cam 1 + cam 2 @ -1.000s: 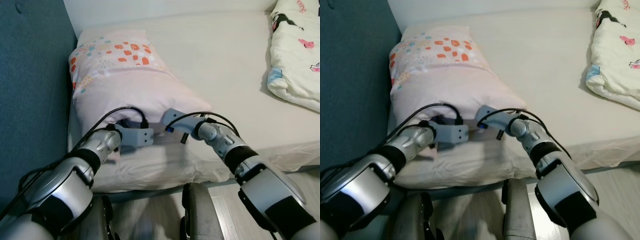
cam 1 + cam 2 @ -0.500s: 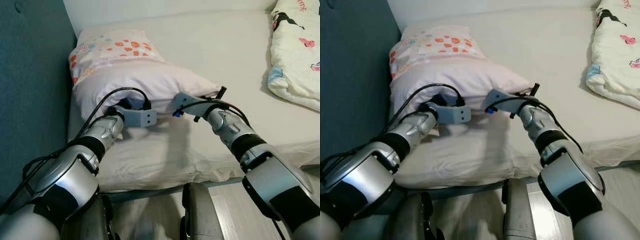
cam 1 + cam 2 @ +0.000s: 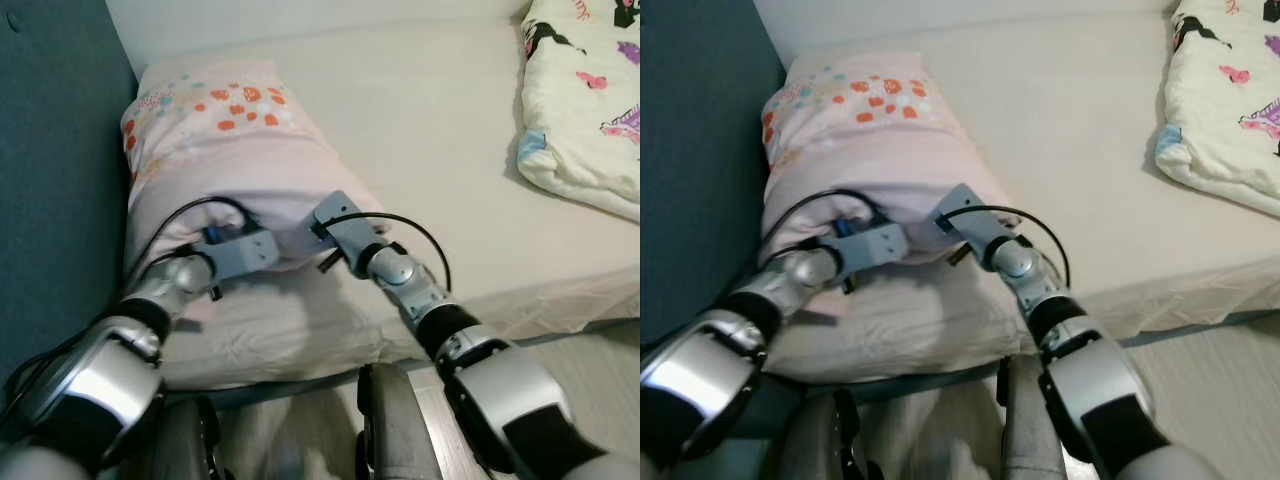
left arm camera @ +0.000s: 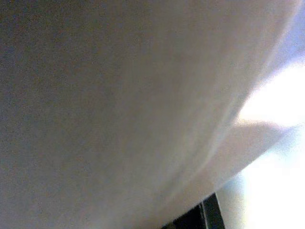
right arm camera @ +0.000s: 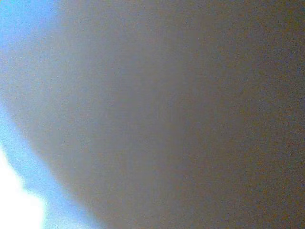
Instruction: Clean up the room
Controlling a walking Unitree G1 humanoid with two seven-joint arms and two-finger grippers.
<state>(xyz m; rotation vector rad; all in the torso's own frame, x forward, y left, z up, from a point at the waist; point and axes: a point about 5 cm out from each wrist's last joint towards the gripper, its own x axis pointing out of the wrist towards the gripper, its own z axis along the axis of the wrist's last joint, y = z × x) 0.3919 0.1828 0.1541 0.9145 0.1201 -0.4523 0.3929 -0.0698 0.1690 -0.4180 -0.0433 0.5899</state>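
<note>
Since half a second ago, both of my arms have shifted a little and the pillow's near end, which was raised then, has sunk down again. The head camera has also swung a little, so the whole scene sits slightly differently.

From the head camera I look down on a pale pink pillow (image 3: 235, 165) lying on the white mattress (image 3: 430, 120) of a bed. The pillow's far end carries a print of orange and pastel spots. It lies along the mattress's left side, next to a dark blue padded wall (image 3: 50, 190).

My left gripper (image 3: 205, 225) is pushed in under the pillow's near end, from the left. Its grey wrist block and a looping black cable are what I can see; the fingers are buried in the fabric, so I cannot tell whether they are apart or closed. My right gripper (image 3: 318, 212) is pressed into the same near end, just to the right, and its fingers are hidden too, so I cannot tell their state either. The two grippers are near each other, with a fold of pillow between them.

Both wrist cameras show blurred, pale fabric pressed very close.

At the far right of the mattress, well apart from the pillow, lies a cream quilt (image 3: 590, 100) with small cartoon prints.
</note>
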